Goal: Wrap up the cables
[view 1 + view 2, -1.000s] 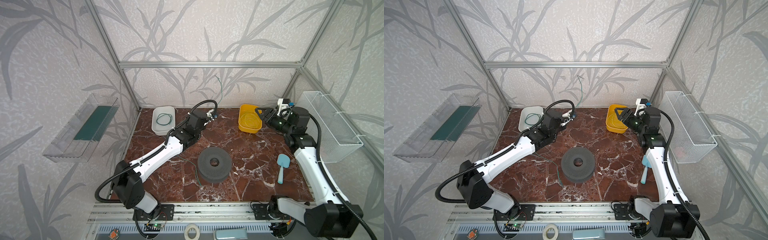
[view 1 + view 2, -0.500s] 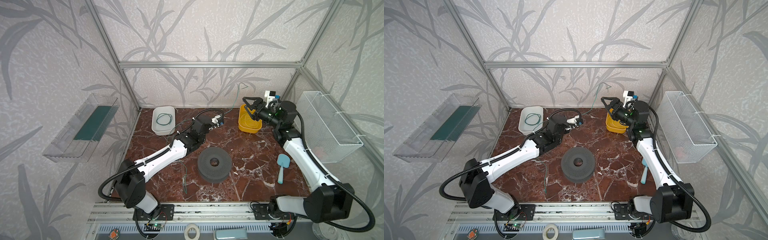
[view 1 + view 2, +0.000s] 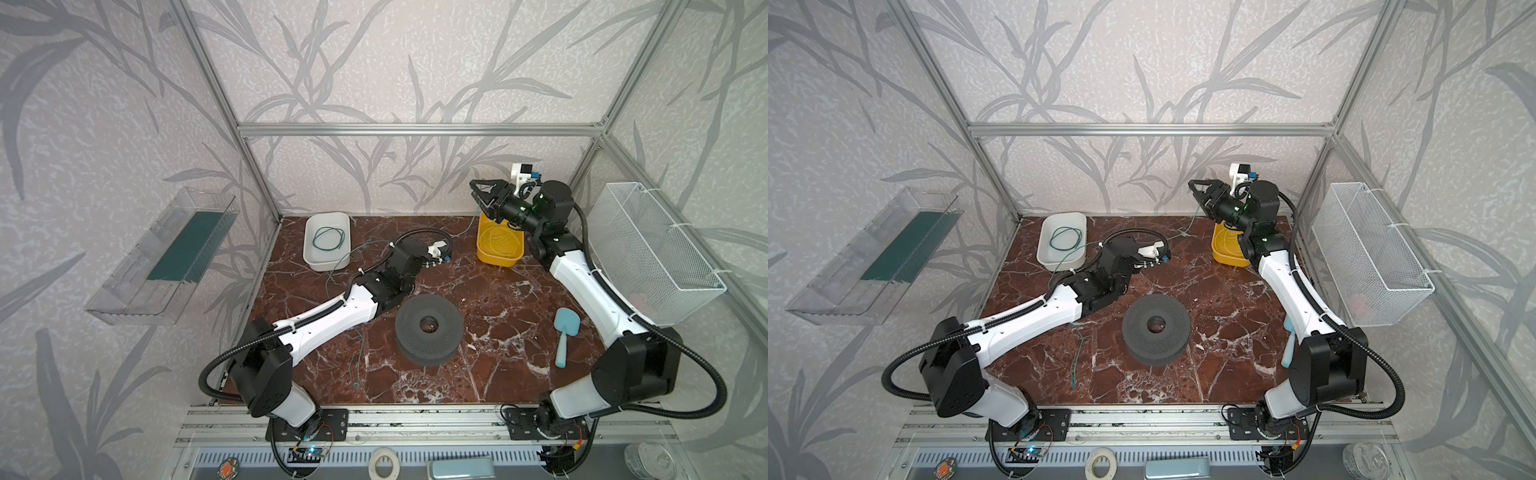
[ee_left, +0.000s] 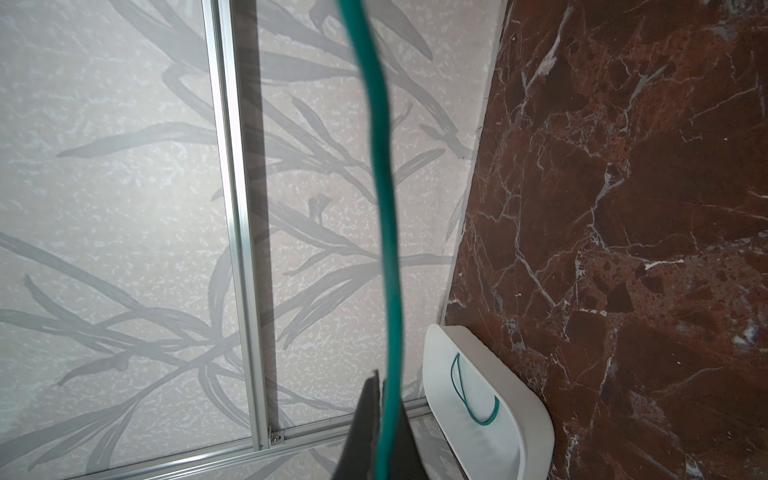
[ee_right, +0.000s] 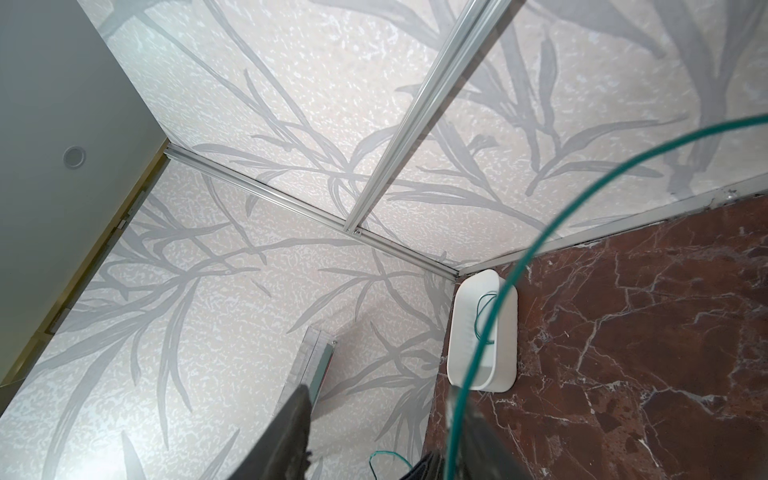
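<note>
Between the left claw's [image 4: 384, 401] fingers: green cable [image 4: 384, 216], jaws closed tight on it. Ahead of this claw the cable rises toward the right claw [image 3: 478, 194]; behind it, the tail trails under the arm onto the marble table [image 3: 498, 324]. Right claw: jaws parted, raised well above the yellow bin [image 3: 498, 258] and to its left, cable passing along one finger [image 5: 473, 453], not clamped. Second cable [image 3: 328, 239] sits coiled in the white tray [image 3: 324, 264], beside the left claw.
</note>
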